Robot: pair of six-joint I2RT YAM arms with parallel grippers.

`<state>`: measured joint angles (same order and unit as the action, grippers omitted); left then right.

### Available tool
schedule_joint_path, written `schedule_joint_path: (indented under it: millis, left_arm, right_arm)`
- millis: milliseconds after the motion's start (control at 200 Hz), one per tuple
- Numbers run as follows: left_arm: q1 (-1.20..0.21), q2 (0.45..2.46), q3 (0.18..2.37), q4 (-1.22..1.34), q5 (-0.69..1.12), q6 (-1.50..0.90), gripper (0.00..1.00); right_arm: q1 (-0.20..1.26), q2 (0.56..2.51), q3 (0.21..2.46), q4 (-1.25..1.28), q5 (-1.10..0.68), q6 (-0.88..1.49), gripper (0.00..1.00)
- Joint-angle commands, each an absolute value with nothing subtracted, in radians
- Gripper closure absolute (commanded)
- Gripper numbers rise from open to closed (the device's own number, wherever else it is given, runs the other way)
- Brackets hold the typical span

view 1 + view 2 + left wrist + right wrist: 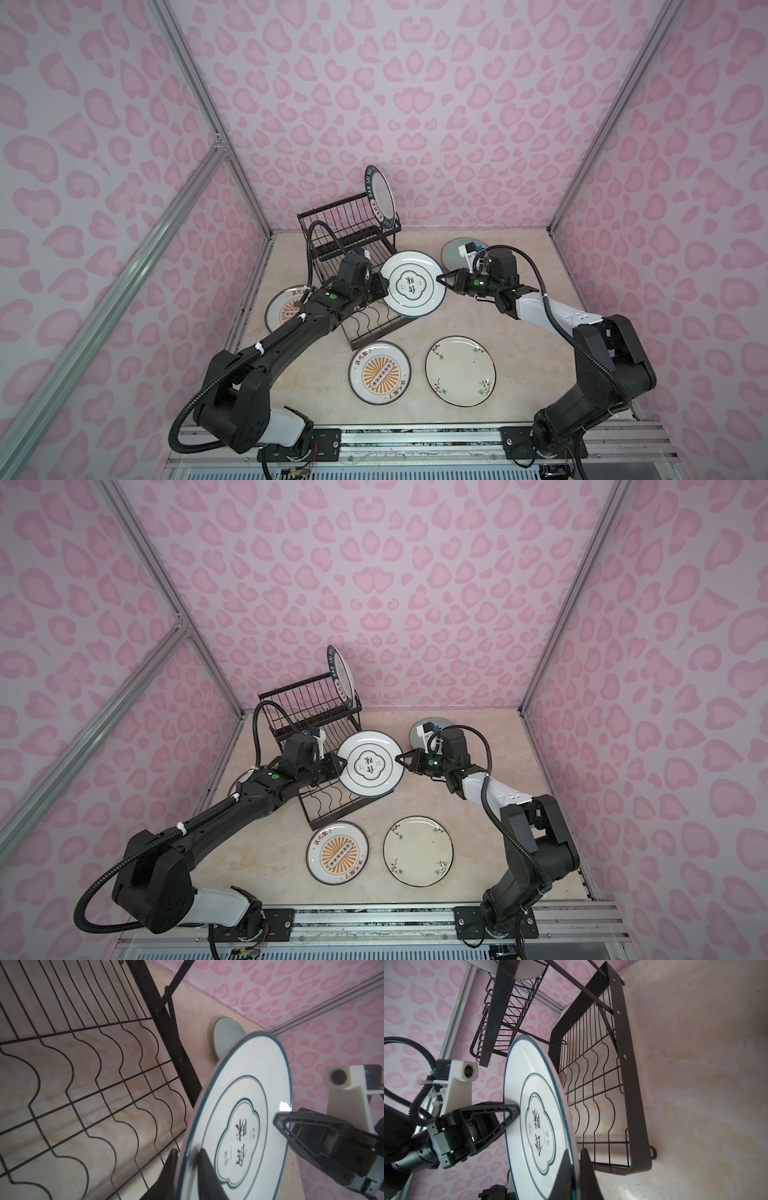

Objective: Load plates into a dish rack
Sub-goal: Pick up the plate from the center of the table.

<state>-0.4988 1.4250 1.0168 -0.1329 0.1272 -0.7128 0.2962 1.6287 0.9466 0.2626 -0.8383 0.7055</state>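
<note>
Top views: white round ceramic plate with quatrefoil emblem (412, 284) is off the bench, tilted over the edge of the black wire dish rack (332, 232). My left end effector (384, 287) and right end effector (441, 277) sit on opposite rims.
Left wrist: my fingers (207, 1174) clamp the plate's rim.
Right wrist: fingers (588, 1172) pinch the rim there too.

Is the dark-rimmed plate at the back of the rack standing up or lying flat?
Standing on edge. In both top views the navy-rimmed plate rises above the upper basket of the dish rack.
</note>
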Motion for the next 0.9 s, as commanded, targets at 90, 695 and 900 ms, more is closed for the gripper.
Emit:
schedule_joint_path:
  millis: [90, 695, 900]
  left_arm:
    - [-0.502, 1.413, 1.020, -0.118, 0.158, -0.683, 0.96]
    - [-0.502, 1.377, 0.988, -0.102, 0.122, -0.673, 0.96]
    - [-0.502, 1.349, 0.967, -0.076, 0.105, -0.680, 0.97]
  right_arm:
    - [0.313, 1.637, 0.962, 0.312, -0.867, 0.701, 1.00]
    - [0.332, 1.620, 0.972, 0.306, -0.847, 0.703, 0.94]
    - [0.346, 1.626, 0.978, 0.320, -0.847, 0.716, 0.88]
